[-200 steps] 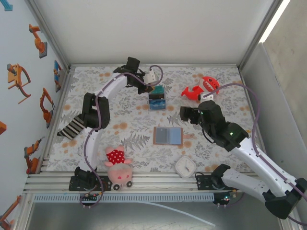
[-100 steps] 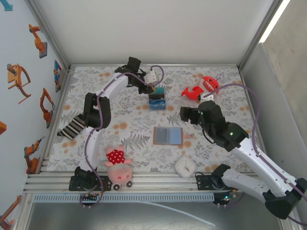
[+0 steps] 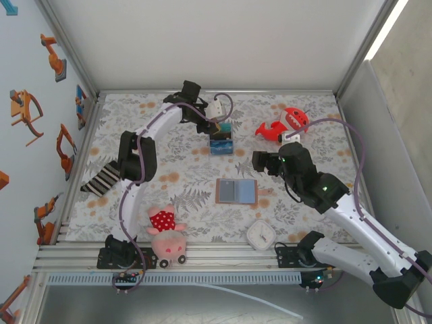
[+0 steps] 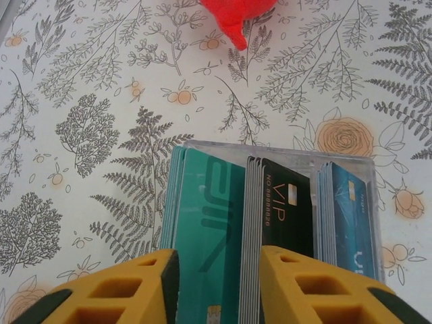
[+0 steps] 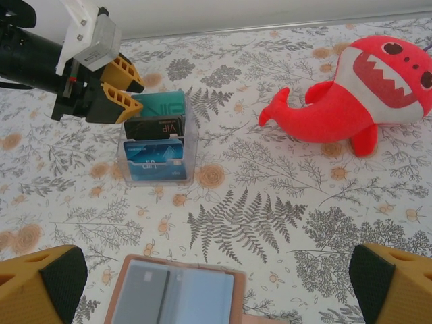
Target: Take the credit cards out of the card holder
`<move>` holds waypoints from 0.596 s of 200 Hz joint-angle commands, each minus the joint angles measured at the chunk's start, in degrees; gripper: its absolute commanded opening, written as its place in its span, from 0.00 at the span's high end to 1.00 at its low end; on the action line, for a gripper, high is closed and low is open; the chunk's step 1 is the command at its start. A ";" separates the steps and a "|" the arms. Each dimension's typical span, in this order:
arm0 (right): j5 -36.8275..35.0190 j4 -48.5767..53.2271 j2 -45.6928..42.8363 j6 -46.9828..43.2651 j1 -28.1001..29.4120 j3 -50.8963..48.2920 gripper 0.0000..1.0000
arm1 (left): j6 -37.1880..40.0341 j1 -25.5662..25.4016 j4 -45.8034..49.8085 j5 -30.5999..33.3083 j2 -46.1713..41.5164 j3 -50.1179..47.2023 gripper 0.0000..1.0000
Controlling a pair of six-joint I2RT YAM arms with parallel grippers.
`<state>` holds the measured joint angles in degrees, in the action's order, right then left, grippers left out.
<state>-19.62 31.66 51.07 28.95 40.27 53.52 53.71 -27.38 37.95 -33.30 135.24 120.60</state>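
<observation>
The card holder lies open and flat at mid-table, tan leather with blue-grey lining; the right wrist view shows it at the bottom edge. A greyish card sits in its left pocket. My right gripper hovers behind the wallet, open wide, holding nothing. My left gripper is at the back over a clear box of teal, black and blue cards. It is open, its yellow fingers straddling the teal stack.
A red shark toy lies at the back right, close to the right arm. A white clock and a pink plush pig sit near the front edge. A striped cloth lies at the left.
My left gripper has edged slightly right, closer over the clear card box. The right arm and the wallet have barely moved.
</observation>
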 commanded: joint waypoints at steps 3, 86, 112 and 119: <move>-1.10 -1.26 0.20 0.83 0.07 -0.48 0.01 | -1.38 -0.37 -0.35 -0.74 -7.45 -3.52 0.43; 3.29 3.00 9.20 2.92 0.16 1.76 0.09 | -25.01 -0.05 -32.42 7.84 -33.36 -40.58 0.03; 5.58 2.61 12.13 3.99 0.73 1.00 0.16 | -33.41 -0.08 -39.83 11.82 -40.60 -51.16 0.03; 5.93 2.50 12.86 4.36 0.94 0.73 0.17 | -35.84 -0.13 -42.41 13.24 -42.56 -53.90 0.03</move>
<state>-15.92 33.76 62.26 31.27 40.38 53.58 29.74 -27.51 6.48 -25.06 98.70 74.06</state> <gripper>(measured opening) 0.848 0.970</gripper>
